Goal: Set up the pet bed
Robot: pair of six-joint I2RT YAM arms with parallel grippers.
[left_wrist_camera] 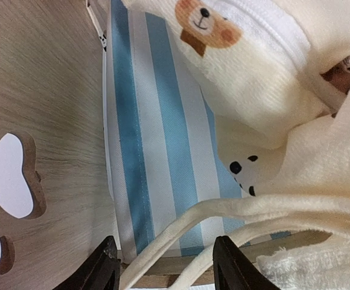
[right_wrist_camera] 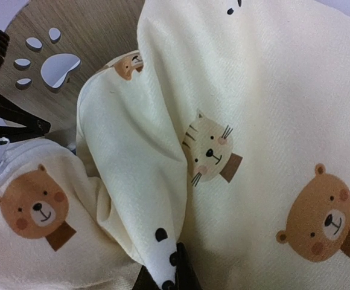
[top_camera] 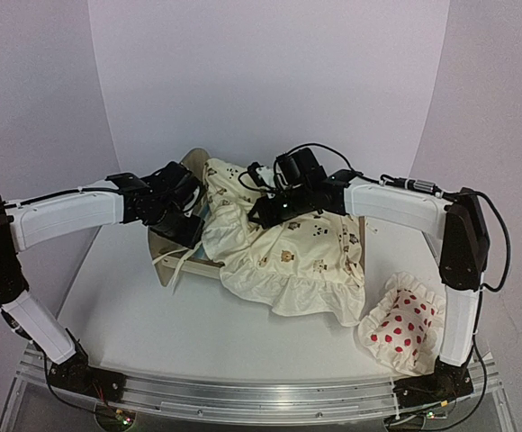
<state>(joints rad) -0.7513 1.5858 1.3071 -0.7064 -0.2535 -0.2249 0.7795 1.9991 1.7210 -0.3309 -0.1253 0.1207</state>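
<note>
Nearest, a ribbed aluminium rail (top_camera: 261, 396) is seen carrying both arm bases, and past it a matt white table (top_camera: 144, 315) is spread, smooth and faintly glossy.

A frilled white pillow (top_camera: 403, 331) with red dots is laid on the table well apart from the right gripper (top_camera: 259, 211), close to that arm's base.

Farther out, the left gripper (left_wrist_camera: 166, 269) is held about half open just above the bed (top_camera: 175, 261). Its dark fingers (left_wrist_camera: 105, 266) stand apart, and nothing is clamped. Two soft cream ties (left_wrist_camera: 235, 208) are seen running loosely between them. Directly ahead of this gripper lies the bed's base (left_wrist_camera: 157, 139), a woven cloth in blue and white stripes. To its left stands an end board (left_wrist_camera: 48, 90) of pale grained plywood, pierced with rounded paw-print cutouts.

The right gripper is closed on the blanket (top_camera: 288, 252), a fold of which is pinched between its fingertips (right_wrist_camera: 190, 278). This blanket is of cream cotton printed with bears, cats and pandas, crumpled, ruffled at its edge, and draped over most of the bed. Beyond the pinched fold, a rounded end board is shown up and to the left in the right wrist view.

The bed is thus placed mid-table, under both grippers.

Farthest off, the scene is enclosed by a plain pale backdrop (top_camera: 270, 81), tinged lilac at the sides.
</note>
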